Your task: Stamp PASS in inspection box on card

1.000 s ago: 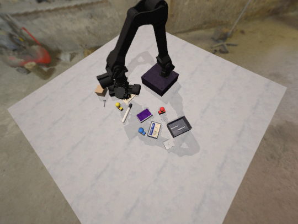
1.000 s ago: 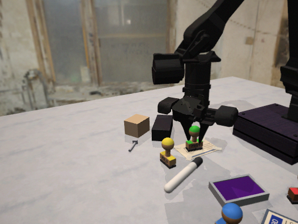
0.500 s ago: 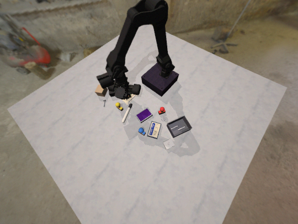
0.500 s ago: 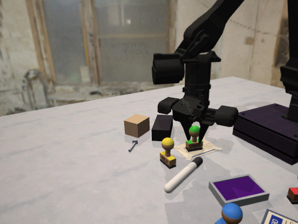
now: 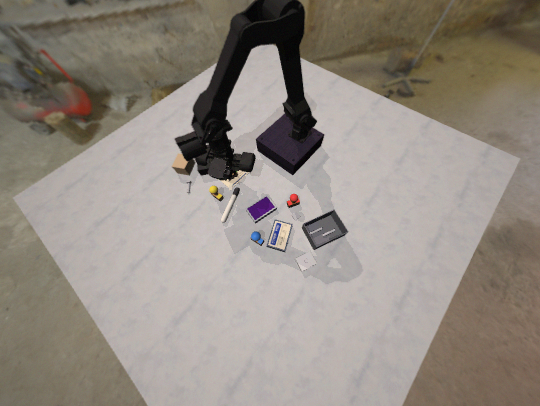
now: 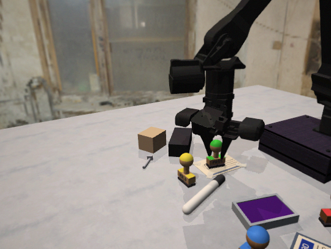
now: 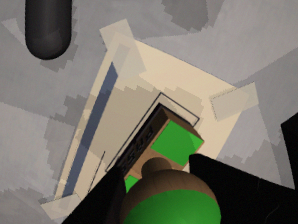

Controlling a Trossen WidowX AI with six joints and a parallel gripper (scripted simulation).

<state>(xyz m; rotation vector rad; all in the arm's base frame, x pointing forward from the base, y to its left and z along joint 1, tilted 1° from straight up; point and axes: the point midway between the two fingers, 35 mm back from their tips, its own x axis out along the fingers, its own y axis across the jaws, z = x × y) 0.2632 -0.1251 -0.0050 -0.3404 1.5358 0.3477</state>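
My gripper (image 6: 216,156) (image 7: 156,170) is shut on the green-topped PASS stamp (image 6: 216,145) (image 7: 172,207), which stands upright. Its dark base is down at the cream card (image 6: 200,165) (image 7: 165,65); whether it touches cannot be told. In the wrist view the base lies within the thin outline of the inspection box (image 7: 180,106), with its edges along the lines. The near part of the box and any print are hidden under the stamp and fingers. The purple ink pad (image 5: 261,209) (image 6: 265,208) lies apart from the card, beyond the marker.
A yellow stamp (image 5: 214,190) (image 6: 186,160) and a marker (image 5: 230,206) (image 6: 202,196) (image 7: 48,30) are near the card. A tan block (image 6: 151,139), black block (image 6: 180,141) and screw (image 6: 148,162) lie beside it. Blue (image 5: 256,236) and red (image 5: 294,198) stamps and a tray (image 5: 330,241) are farther off.
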